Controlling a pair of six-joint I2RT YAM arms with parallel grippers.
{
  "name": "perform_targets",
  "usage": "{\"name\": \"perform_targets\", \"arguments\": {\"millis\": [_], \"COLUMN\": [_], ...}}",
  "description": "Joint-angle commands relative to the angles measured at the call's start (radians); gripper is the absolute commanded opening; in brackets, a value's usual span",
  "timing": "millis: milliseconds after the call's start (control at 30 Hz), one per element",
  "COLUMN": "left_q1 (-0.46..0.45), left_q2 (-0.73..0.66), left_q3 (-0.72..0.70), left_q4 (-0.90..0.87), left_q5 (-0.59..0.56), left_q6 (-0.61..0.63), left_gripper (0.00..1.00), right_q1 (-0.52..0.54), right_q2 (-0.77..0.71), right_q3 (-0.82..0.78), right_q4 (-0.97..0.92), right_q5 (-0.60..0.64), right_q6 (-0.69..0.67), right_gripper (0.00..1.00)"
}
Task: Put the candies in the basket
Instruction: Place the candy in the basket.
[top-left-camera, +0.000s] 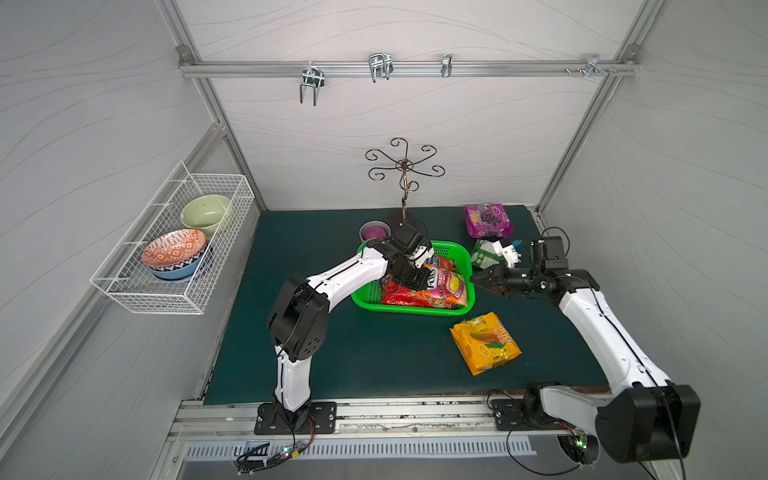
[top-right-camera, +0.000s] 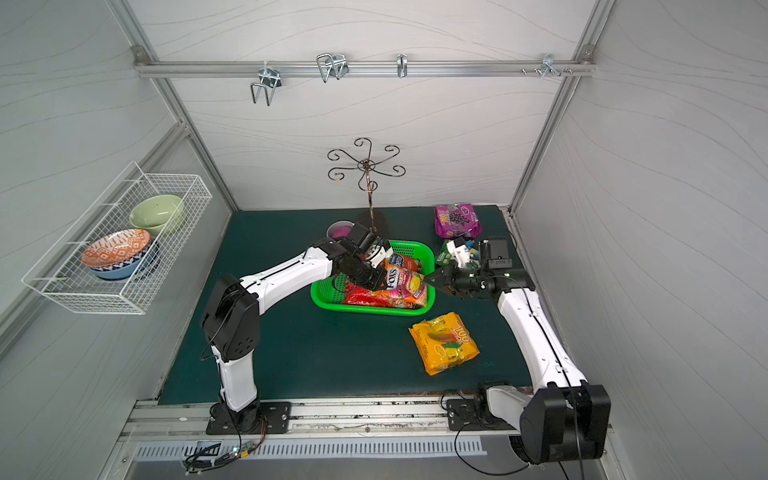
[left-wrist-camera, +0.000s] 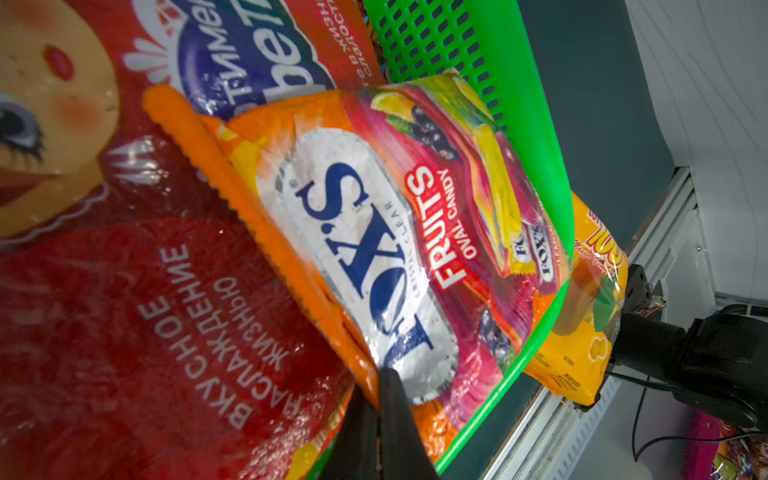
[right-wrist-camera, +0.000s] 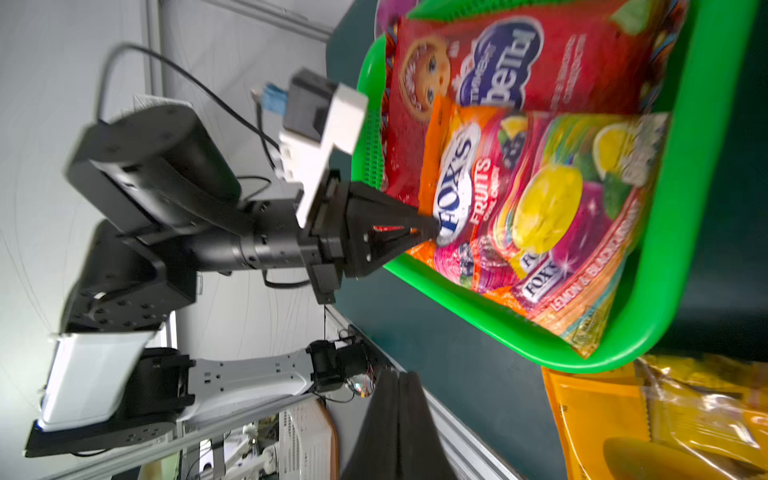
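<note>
Bright green perforated plastic basket (top-left-camera: 399, 309) is seated mid-table on the dark green mat (top-left-camera: 365, 357).

Inside it a glossy orange "FOX'S" candy bag (top-left-camera: 446, 284) is laid on top of a large red candy bag with blue oval logo (left-wrist-camera: 124, 291). The orange bag is leaned against the basket's right wall and near-right corner (seen best in the right wrist view (right-wrist-camera: 519, 199)).

Left gripper (right-wrist-camera: 432, 229) is reached into the basket from the left. Its jaws are closed, with the serrated seam of the orange bag pinched at the tips (left-wrist-camera: 384, 374).

Right gripper (top-left-camera: 473, 279) is held just outside the basket's right rim, tips pointed left at it. Jaws are pressed together and nothing is held (right-wrist-camera: 399, 376).

Three bags are left on the mat, outside the basket:
- The yellow candy bag (top-left-camera: 485, 343) is laid flat, near and slightly right of the basket, apart from it.
- The green candy bag (top-left-camera: 482, 253) is just right of the basket's far-right corner and is partly hidden by the right wrist camera.
- The purple candy bag (top-left-camera: 488, 220) is at the far right edge of the mat.

A small grey bowl with pink content (top-left-camera: 374, 230) is seen just beyond the basket's far-left corner.
</note>
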Motion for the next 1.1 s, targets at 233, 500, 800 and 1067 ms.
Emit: {"name": "perform_targets", "arguments": {"millis": [233,500,800,1067], "left_q1": [-0.007,-0.006,-0.005,0.071], "left_q2": [-0.058,-0.061,-0.073,-0.148], "left_q3": [-0.091,-0.101,-0.057,0.019], "left_q4": [0.077,0.102,0.065,-0.091], "left_q5": [-0.060,0.076,0.180,0.026], "left_q6": [0.028,0.024,0.050,0.150], "left_gripper": [0.06,0.17,0.34,0.55], "right_q1": [0.096,0.128,0.121,-0.148], "right_q2": [0.201,0.299,0.169,0.003], "right_q3": [-0.064,-0.092,0.010,0.030], "right_q4": [0.067,0.118,0.027,-0.005], "right_q5": [0.237,0.372,0.423,0.516], "right_q6": [-0.058,-0.081,-0.082,-0.011], "right_gripper": [0.00,0.00,0.12,0.44]}}
